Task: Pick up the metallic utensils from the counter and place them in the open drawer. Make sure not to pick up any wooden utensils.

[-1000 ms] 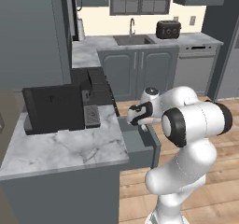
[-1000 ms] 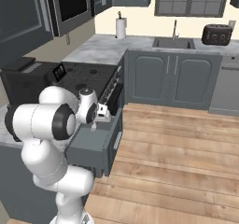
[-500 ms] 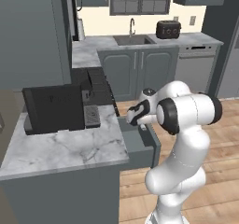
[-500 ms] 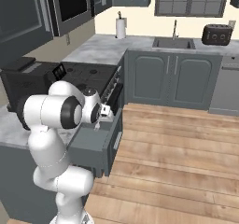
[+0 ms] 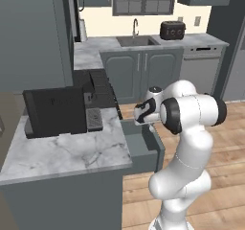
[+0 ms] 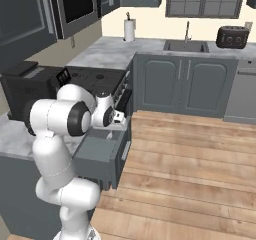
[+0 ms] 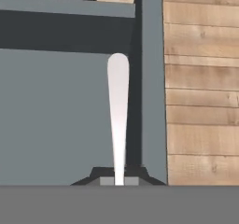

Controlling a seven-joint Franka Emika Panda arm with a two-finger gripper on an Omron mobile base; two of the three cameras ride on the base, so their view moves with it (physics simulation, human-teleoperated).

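My gripper (image 7: pixel 119 181) is shut on the end of a pale silver metallic utensil (image 7: pixel 118 111), which points away from the hand over the grey floor of the open drawer (image 7: pixel 56 120). The slim piece hangs close to the drawer's right wall (image 7: pixel 151 78). From the base, the hand (image 5: pixel 143 113) hovers above the pulled-out slate-grey drawer (image 5: pixel 143 145), also seen from the other side (image 6: pixel 97 154). The wooden utensils are out of view.
A black box appliance (image 5: pixel 52 111) stands on the marble top over grey cabinets (image 5: pixel 72 152) left of the drawer. A dark stove (image 5: pixel 98 83) lies behind it. Wooden floor (image 6: pixel 190 154) spreads to the right; sink cabinets (image 6: pixel 185 84) stand at the back.
The arm's big elbow joints have swung in toward the drawer. The hand has stayed over the drawer with the silver utensil in its grip.
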